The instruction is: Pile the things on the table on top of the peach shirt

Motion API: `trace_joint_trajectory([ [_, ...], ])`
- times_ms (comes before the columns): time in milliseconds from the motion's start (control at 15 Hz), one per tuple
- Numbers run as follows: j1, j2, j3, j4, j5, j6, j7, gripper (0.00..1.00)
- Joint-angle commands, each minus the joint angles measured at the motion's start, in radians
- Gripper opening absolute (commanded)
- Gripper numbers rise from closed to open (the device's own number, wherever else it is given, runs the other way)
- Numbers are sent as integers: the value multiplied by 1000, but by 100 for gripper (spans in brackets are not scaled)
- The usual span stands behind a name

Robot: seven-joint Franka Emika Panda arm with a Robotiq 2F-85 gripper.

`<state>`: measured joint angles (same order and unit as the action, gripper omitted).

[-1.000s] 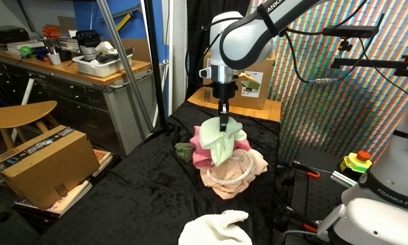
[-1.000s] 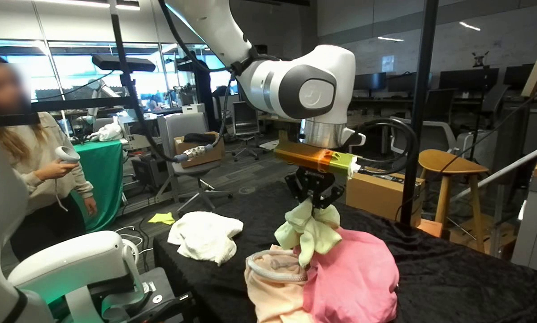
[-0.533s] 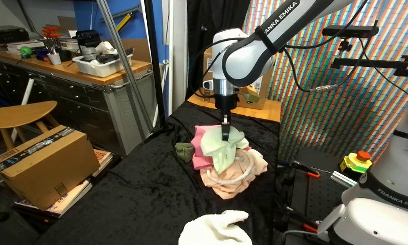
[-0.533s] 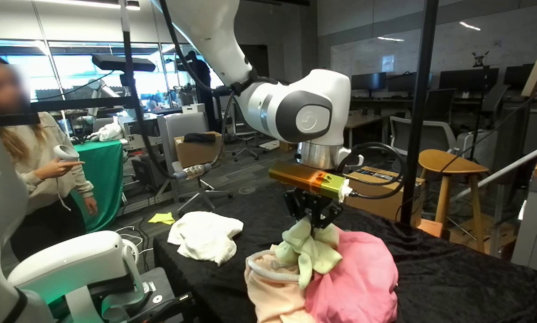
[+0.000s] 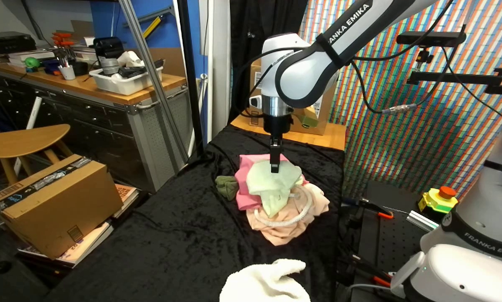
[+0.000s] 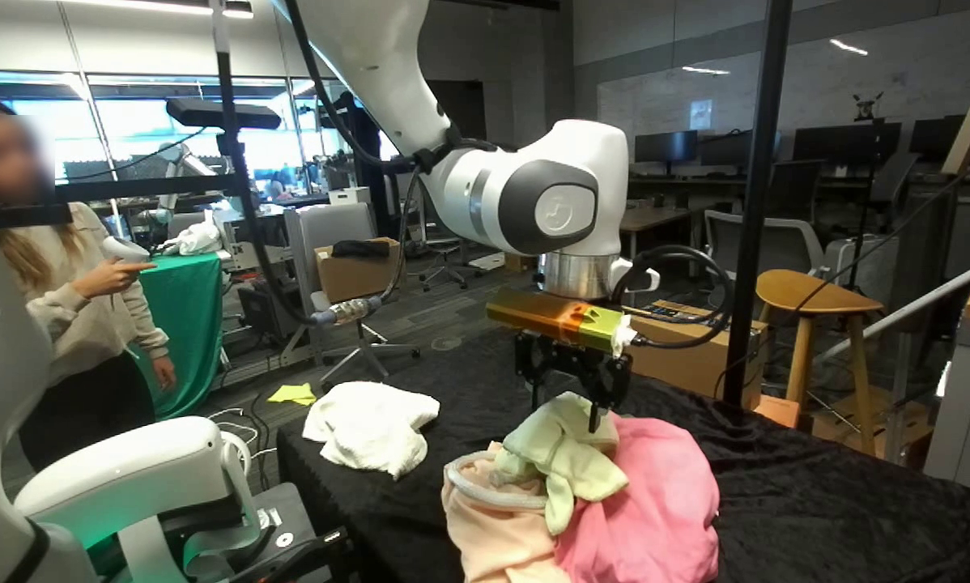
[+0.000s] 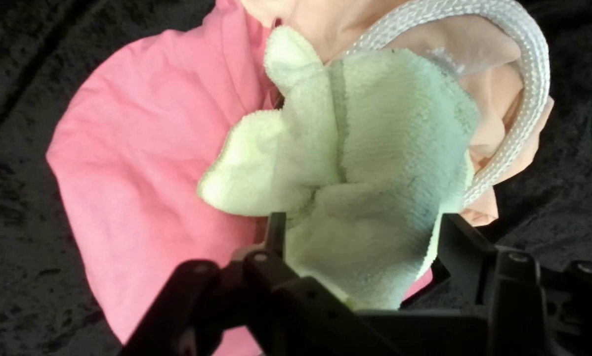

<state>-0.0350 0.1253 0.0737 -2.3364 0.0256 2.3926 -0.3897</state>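
The widest bare stretch of black velvet tabletop (image 5: 171, 239) opens out past the small crumpled olive-green cloth (image 5: 227, 187), which blocks part of the low approach to the rumpled bright pink garment (image 6: 655, 494). A bare strip also runs between the soft peach shirt (image 5: 293, 209) and the bunched white towelling cloth (image 6: 372, 425). From above, the thick white braided rope loop (image 7: 535, 84) lies across the peach shirt, and the pale yellow-green cloth (image 7: 375, 123) fills most of the gap between the parted jaws. The white-and-black robot arm (image 5: 301, 75) occupies the space overhead; behind it, in an exterior view, stands a brown cardboard box (image 5: 326, 105), and a black upright post (image 6: 756, 202) rises near the tabletop's edge.
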Motion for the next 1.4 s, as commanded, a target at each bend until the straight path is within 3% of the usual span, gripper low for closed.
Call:
trace_joint_trajectory([
  [0, 28, -66, -11, -11, -64, 11, 67, 100],
  [533, 124, -132, 47, -4, -114, -19, 133, 100],
  [1000, 235, -65, 144, -5, -91, -5, 239, 100],
  [1333, 277, 25, 168, -24, -102, 16, 330, 100],
])
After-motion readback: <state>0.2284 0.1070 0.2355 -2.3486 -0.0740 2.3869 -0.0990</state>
